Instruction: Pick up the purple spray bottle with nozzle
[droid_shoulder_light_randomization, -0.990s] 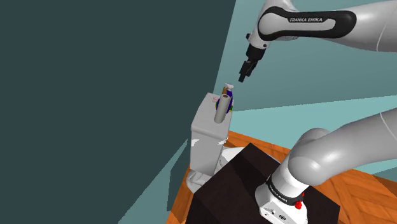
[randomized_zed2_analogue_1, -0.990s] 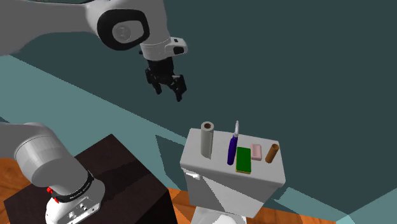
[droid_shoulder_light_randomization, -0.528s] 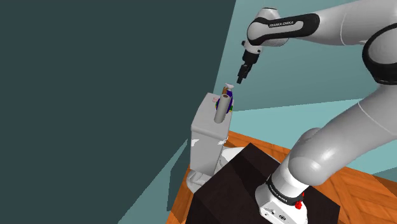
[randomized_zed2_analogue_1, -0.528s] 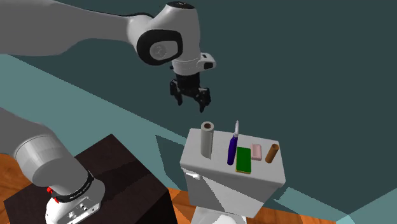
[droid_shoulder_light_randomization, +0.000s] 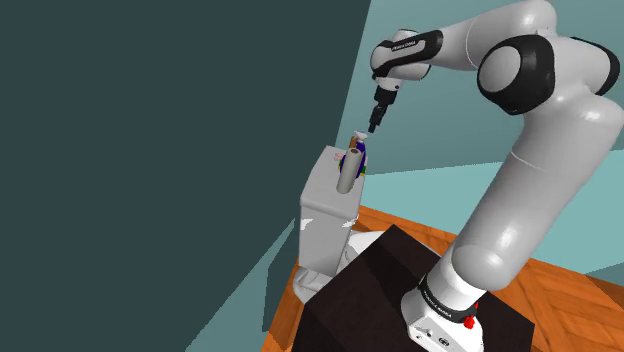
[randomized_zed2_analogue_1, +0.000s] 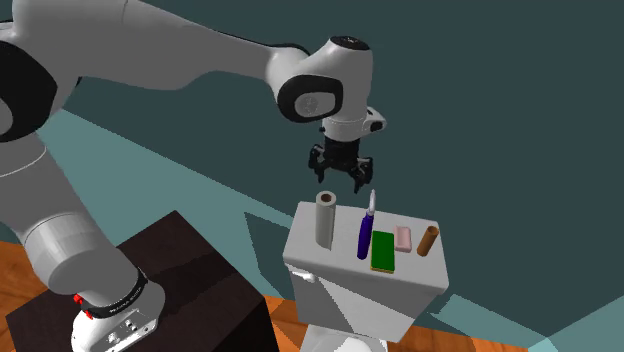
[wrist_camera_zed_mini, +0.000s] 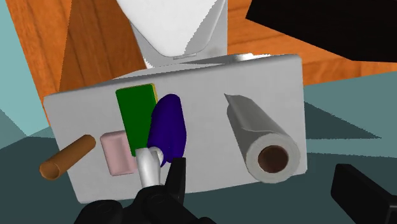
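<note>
The purple spray bottle (randomized_zed2_analogue_1: 364, 236) stands upright on a grey toilet tank lid (randomized_zed2_analogue_1: 420, 272), its slim white nozzle (randomized_zed2_analogue_1: 372, 202) pointing up. My gripper (randomized_zed2_analogue_1: 340, 181) hangs open just above the lid's back edge, between the bottle and a grey roll, holding nothing. In the wrist view the bottle (wrist_camera_zed_mini: 167, 127) lies just ahead of one black finger (wrist_camera_zed_mini: 175, 181), off to one side of the gripper (wrist_camera_zed_mini: 267, 191), and its nozzle (wrist_camera_zed_mini: 147, 169) is beside that finger. In the shoulder view the gripper (droid_shoulder_light_randomization: 373, 125) hovers just above the bottle (droid_shoulder_light_randomization: 358, 152).
On the lid beside the bottle stand an upright grey roll (randomized_zed2_analogue_1: 325, 219), a flat green block (randomized_zed2_analogue_1: 383, 251), a pink bar (randomized_zed2_analogue_1: 403, 238) and a brown cylinder (randomized_zed2_analogue_1: 428, 240). The dark stand (randomized_zed2_analogue_1: 190, 270) sits on wooden floor near the tank; a dark wall lies behind.
The arm has swung toward the tank. My gripper has moved to the second exterior view's right and down, from well clear of the lid to just above the bottle. It stayed open.
</note>
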